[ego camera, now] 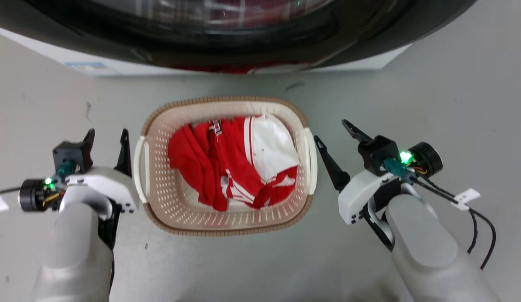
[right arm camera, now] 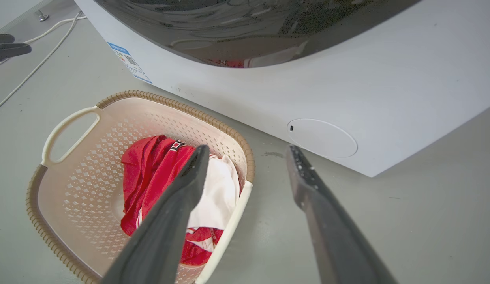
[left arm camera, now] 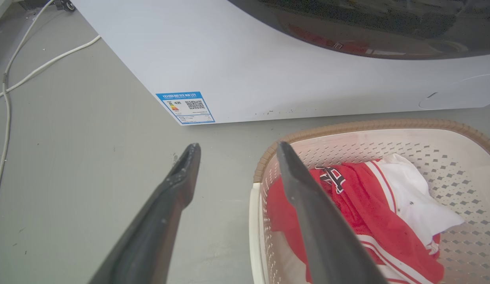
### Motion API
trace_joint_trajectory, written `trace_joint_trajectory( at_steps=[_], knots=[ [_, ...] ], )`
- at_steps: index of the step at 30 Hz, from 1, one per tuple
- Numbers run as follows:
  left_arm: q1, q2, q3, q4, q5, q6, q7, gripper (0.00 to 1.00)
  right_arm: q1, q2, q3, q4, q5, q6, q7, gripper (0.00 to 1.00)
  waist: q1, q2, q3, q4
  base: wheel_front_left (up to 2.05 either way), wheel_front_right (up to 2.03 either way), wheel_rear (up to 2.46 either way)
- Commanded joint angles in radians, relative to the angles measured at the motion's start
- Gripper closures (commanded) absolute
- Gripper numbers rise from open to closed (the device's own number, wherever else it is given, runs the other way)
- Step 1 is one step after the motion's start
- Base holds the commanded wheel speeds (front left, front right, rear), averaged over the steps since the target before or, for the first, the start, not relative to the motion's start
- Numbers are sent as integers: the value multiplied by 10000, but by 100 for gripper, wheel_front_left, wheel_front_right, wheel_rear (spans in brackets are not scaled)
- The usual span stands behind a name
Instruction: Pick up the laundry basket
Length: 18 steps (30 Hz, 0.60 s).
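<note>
Just right of the left gripper (ego camera: pixel 108 134), on the smooth grey floor (ego camera: pixel 260 260), sits the laundry basket (ego camera: pixel 176 205): cream plastic, rounded-rectangular, walls punched with small diamond holes, brown woven-look rim. Left gripper's jaws are spread, nothing between them; two long dark tapered fingers point toward the washing machine (ego camera: pixel 96 69). Its inner finger is close beside the basket's white left handle (ego camera: pixel 138 163); contact can't be told. In the left wrist view the gripper (left arm camera: pixel 237 146) is open over bare floor, its right finger crossing in front of the basket (left arm camera: pixel 367 126) corner. Ahead of it is the machine's flat white panel (left arm camera: pixel 268 59) with a blue energy label (left arm camera: pixel 185 107); a thin white cable (left arm camera: pixel 39 69) trails off to that gripper's left.

Inside the basket is a crumpled red-and-white garment (ego camera: pixel 226 163), soft folds, striped trim.

The right gripper (ego camera: pixel 331 131) is also spread and empty, just right of the right handle (ego camera: pixel 311 161), not touching, angled slightly toward the basket. In the right wrist view the gripper (right arm camera: pixel 248 148) has the basket (right arm camera: pixel 91 165) to its left, looped far handle (right arm camera: pixel 67 126) visible, and ahead a round flush cover (right arm camera: pixel 321 138) on the machine below the glossy dark curved door (right arm camera: pixel 245 27).
</note>
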Motion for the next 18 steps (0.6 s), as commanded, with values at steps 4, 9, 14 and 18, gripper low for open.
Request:
trace_joint_trajectory(
  at_steps=[4, 9, 14, 18],
  knots=[
    [-651, 27, -170, 615, -19, -27, -25, 0, -680, -13, 331, 882, 142, -5, -23, 0, -2, 0, 865, 126, 0, 0, 0],
    [-1161, -7, -319, 1213, -73, -39, -25, 0, -1372, -16, 796, 1900, 471, -5, -23, 0, -2, 0, 1397, 212, 0, 0, 0],
    [-1548, 11, -457, 1764, -122, -43, -24, 0, -1938, -16, 1263, 2672, 911, -5, -23, 0, -2, 0, 1830, 255, 0, 0, 0],
    [-1696, -80, -591, 2043, -133, -46, -24, 0, -2228, -13, 1595, 3086, 1188, -5, -23, 0, -2, 0, 2093, 323, 0, 0, 0]
  ],
)
